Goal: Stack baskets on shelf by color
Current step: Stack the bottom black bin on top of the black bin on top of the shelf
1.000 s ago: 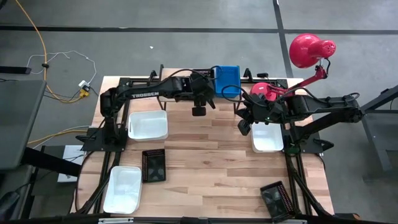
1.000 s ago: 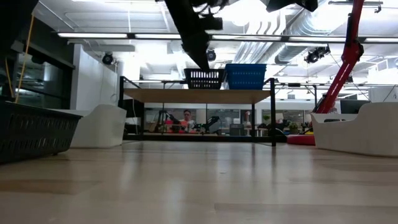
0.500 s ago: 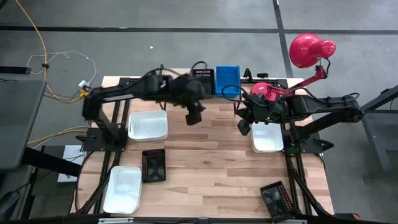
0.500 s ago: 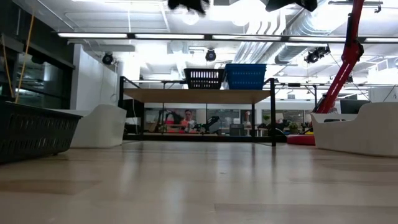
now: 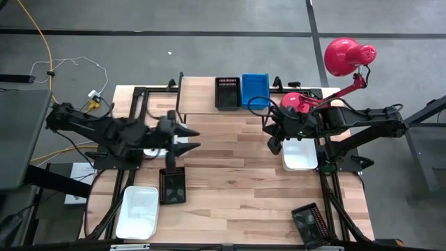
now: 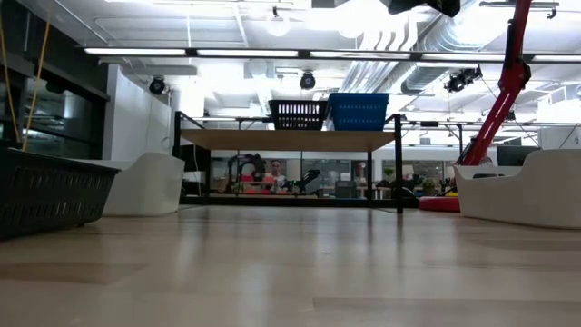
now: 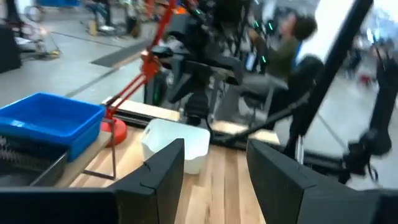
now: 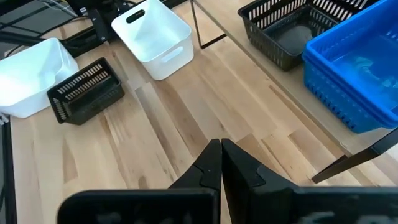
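On the shelf (image 5: 198, 97) at the table's far edge, a black basket (image 5: 226, 93) and a blue basket (image 5: 254, 90) rest side by side on their bottoms. The low view shows the black basket (image 6: 298, 113) and blue basket (image 6: 359, 111) on the plank (image 6: 290, 138). My left gripper (image 5: 189, 139) hangs open over the table's left side, pointing level toward the right, with nothing between its fingers (image 7: 163, 171). My right gripper (image 5: 273, 144) is shut and empty, raised in front of the shelf's right end. It is also in its own wrist view (image 8: 221, 163).
A black basket (image 5: 172, 185) and a white basket (image 5: 137, 211) lie on the table at the near left. Another white basket (image 8: 155, 34) sits under my left arm. A white basket (image 5: 300, 155) lies at the right, a black one (image 5: 309, 222) at the near right. A red lamp (image 5: 345, 57) stands at the far right.
My left gripper has pulled back from above the black basket on the shelf toward the table's left edge. It has tipped from pointing down to pointing level. The black basket stays on the shelf beside the blue one.
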Tool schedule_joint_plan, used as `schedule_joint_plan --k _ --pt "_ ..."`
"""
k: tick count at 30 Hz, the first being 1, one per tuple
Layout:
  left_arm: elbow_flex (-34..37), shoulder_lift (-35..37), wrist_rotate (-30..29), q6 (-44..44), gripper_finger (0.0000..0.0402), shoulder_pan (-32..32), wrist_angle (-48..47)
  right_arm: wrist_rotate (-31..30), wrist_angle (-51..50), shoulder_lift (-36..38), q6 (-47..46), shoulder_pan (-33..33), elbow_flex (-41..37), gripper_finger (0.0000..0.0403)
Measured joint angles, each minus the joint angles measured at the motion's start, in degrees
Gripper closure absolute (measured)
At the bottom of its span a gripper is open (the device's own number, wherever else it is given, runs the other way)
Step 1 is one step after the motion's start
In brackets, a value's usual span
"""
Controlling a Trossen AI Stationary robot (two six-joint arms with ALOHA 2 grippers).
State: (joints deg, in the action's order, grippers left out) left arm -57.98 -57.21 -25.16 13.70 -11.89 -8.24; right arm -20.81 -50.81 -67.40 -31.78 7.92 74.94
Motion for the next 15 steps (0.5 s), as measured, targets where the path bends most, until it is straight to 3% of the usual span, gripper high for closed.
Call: schedule_joint_plan --k 5,11,15 --pt "7.3 6.9 -8.0 3.7 0.0241 -3.5 2.9 3.4 0.2 0.0 0.3 0.0 0.0 0.0403" --pt "8.4 9.1 -9.0 3.9 0.0241 -4.0 3.1 23.8 2.4 -0.1 -7.8 0.6 0.0 0.0393" --pt "8.4 9.3 -8.9 2.2 0.0241 -4.0 3.0 31.0 0.5 -0.8 -18.3 7.2 0.0 0.0352"
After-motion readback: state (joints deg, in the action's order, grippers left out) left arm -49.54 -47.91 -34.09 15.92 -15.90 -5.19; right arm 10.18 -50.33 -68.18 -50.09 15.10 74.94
